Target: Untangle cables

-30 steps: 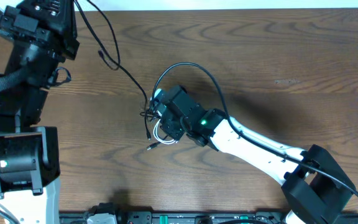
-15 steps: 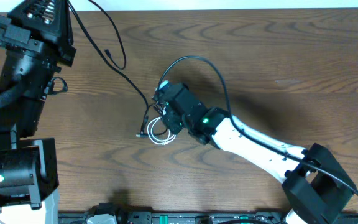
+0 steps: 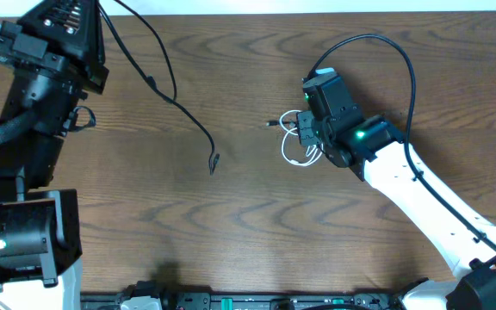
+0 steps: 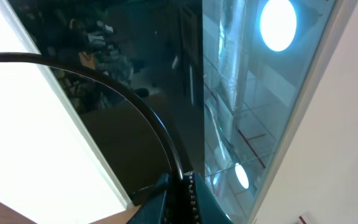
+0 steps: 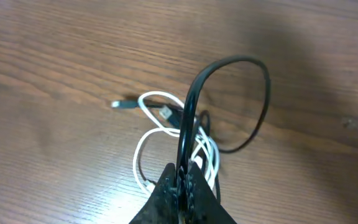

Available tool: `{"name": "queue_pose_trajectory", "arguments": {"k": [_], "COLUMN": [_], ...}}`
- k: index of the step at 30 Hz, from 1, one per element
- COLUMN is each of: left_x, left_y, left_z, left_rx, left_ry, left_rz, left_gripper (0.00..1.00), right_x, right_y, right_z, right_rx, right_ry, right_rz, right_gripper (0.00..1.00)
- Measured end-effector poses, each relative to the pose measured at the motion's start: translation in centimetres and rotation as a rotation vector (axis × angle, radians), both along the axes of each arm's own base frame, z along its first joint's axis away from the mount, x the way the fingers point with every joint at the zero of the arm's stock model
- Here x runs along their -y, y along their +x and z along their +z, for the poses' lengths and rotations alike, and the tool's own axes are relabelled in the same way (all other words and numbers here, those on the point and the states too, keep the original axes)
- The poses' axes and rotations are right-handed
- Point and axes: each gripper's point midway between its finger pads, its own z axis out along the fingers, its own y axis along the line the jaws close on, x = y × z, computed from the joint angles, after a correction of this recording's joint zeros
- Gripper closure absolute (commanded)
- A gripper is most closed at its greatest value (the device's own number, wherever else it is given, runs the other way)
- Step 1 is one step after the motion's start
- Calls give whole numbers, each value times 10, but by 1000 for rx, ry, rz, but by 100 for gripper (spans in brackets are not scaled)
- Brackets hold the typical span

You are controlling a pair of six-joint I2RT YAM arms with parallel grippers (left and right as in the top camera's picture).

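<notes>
Right gripper (image 5: 182, 183) pinches the looped black cable (image 5: 189, 109) over the white cable (image 5: 135, 163); far left, the left gripper (image 4: 180, 190) clamps the long black cable (image 3: 179, 105).

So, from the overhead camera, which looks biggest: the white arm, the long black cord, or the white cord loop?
1. white arm, though it sits above the table, nearer the camera
2. long black cord
3. white cord loop, clearly smallest
</notes>
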Motion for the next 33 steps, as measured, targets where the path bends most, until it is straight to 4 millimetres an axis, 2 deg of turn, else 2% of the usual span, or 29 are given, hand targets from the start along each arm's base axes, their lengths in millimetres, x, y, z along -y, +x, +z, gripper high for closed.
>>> {"name": "queue_pose_trajectory", "arguments": {"k": [2,3,4,5,11,14,18,19,24,26,29,30,33], "left_x": [0,0,-1,-1,-2,-3,2,3,0,-3,-5,-5,-5], "left_y": [4,6,8,11,35,59,98,121,193,228,268,275,310], "left_z": [-3,-4,-5,-7,-23,-37,-38,-44,-66,-78,-107,-112,-168], "left_rx": [-8,-11,-11,-10,-20,-42,40,69,56,36,0,-3,-68], "left_ry": [3,8,17,36,147,178,203,206,205,227,263,271,324], "left_rz": [1,3,5,11,43,40,2,-14,-25,-22,-20,-22,-43], "left_gripper": [93,93,93,93,93,92,92,92,93,92,92,93,93], "right_x": [-1,-1,-2,-3,-15,-25,-33,-37,-41,-41,-39,-39,-37], "right_y": [-1,-1,-1,-2,-14,-19,-24,-27,-36,-40,-45,-46,-49], "right_z": [0,0,0,-1,-6,-6,-6,-6,-8,-11,-14,-15,-17], "right_rx": [-3,-4,-7,-11,-73,-100,-129,-144,-186,-208,-230,-239,-253], "right_ry": [4,9,12,14,71,120,166,188,212,211,205,202,196], "right_rz": [3,2,5,8,67,94,114,125,146,150,151,150,148], "right_gripper": [49,32,5,1,1,1,1,1,1,1,1,1,1]}}
